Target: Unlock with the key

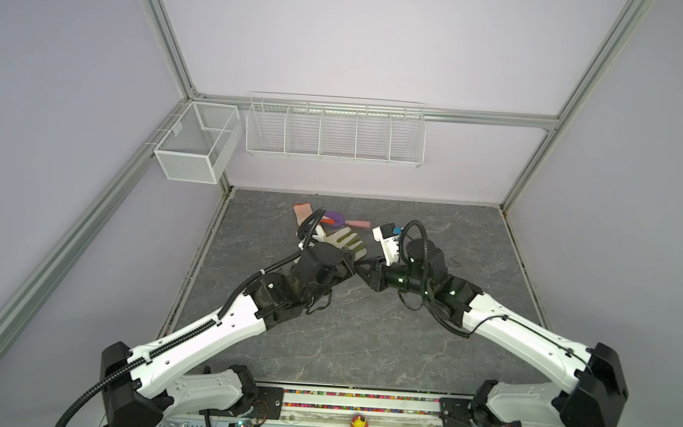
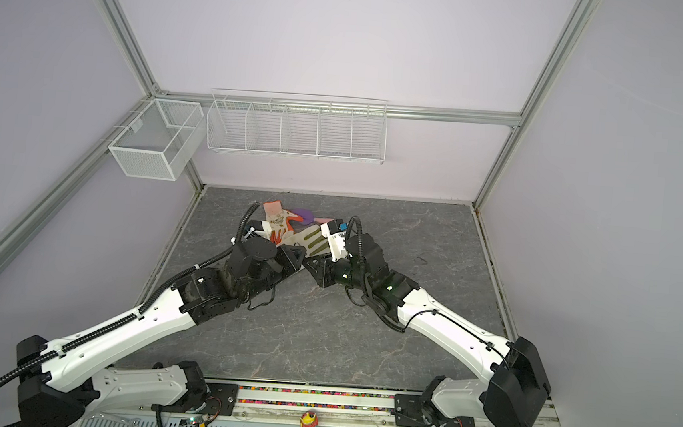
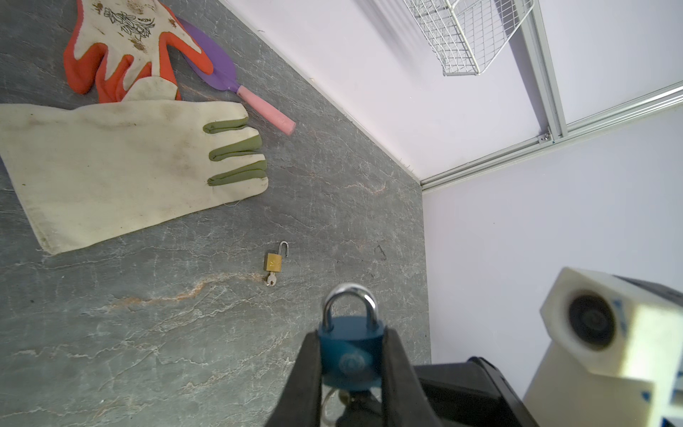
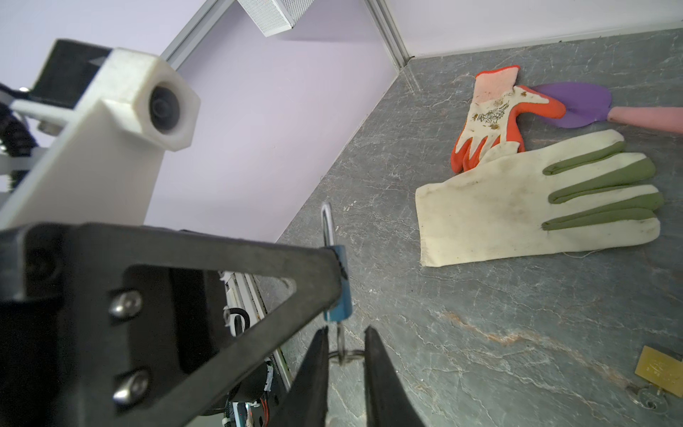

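Note:
My left gripper (image 3: pixel 351 334) is shut on the body of a blue padlock (image 3: pixel 351 355), held above the table with its silver shackle closed. In the right wrist view the blue padlock (image 4: pixel 338 292) is edge-on, and a key (image 4: pixel 340 338) with a wire ring (image 4: pixel 345 355) hangs from its underside. My right gripper (image 4: pixel 346 331) straddles that key. Its jaws stand narrowly apart, with a gap on each side of the key blade. In both top views the two grippers meet tip to tip, left (image 1: pixel 350 265) and right (image 1: pixel 364 268), and hide the lock.
A small brass padlock (image 3: pixel 273 261) lies on the grey table with its shackle open and a key in it. Behind lie a cream glove (image 3: pixel 122 166), an orange glove (image 3: pixel 122 44) and a purple trowel (image 3: pixel 221 63). Wire baskets (image 1: pixel 334 130) hang on the back wall.

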`<action>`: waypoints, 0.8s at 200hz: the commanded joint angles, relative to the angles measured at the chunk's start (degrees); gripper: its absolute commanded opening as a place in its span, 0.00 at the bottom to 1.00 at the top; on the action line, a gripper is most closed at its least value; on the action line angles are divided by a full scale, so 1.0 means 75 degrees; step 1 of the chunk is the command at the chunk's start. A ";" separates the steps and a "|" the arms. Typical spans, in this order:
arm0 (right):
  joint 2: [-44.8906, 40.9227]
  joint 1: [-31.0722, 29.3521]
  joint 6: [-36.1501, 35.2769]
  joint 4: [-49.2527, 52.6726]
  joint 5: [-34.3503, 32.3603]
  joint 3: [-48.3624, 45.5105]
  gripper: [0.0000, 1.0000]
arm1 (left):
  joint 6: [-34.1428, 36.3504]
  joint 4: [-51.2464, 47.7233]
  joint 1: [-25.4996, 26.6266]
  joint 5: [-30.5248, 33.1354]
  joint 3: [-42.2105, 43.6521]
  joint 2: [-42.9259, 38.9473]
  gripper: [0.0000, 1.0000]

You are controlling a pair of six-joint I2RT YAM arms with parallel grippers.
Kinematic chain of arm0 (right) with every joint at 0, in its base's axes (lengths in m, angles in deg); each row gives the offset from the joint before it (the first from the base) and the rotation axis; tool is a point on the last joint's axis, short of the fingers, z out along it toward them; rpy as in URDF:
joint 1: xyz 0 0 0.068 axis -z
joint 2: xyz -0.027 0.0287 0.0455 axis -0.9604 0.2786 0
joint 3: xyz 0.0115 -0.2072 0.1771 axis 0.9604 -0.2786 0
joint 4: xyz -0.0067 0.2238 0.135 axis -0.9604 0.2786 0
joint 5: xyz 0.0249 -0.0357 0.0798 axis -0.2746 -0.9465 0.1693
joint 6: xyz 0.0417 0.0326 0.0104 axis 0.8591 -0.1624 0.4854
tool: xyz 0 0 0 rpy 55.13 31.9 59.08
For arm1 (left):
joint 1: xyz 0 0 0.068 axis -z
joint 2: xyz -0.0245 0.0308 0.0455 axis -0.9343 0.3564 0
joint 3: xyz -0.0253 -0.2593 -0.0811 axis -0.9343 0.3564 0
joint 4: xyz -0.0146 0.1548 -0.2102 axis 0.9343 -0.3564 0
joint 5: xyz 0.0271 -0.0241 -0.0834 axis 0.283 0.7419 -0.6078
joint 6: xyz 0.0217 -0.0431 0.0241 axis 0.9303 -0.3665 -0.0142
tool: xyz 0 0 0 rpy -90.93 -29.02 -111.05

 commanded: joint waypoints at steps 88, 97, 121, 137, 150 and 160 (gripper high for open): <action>0.0173 0.0024 0.0028 -0.0295 0.0341 0.0052 0.09 | -0.0103 0.0190 0.0011 -0.0236 -0.0067 -0.0059 0.00; 0.0168 0.0032 0.0147 -0.0394 0.0403 -0.0003 0.08 | -0.0195 0.0292 0.0013 -0.0264 0.0034 -0.0103 0.00; 0.0171 0.0041 0.0630 -0.0833 0.0707 -0.0118 0.07 | -0.0419 0.0602 0.0010 -0.0379 0.0310 -0.0201 0.00; 0.0172 0.0041 0.1050 -0.1276 0.0997 -0.0213 0.07 | -0.0553 0.0711 -0.0001 -0.0420 0.0463 -0.0251 0.00; 0.0122 0.0039 0.1481 -0.1800 0.1208 -0.0400 0.06 | -0.0621 0.0912 -0.0007 -0.0452 0.0641 -0.0320 0.00; 0.0119 0.0057 0.1851 -0.2156 0.1342 -0.0520 0.07 | -0.0667 0.1079 -0.0013 -0.0490 0.0785 -0.0381 0.00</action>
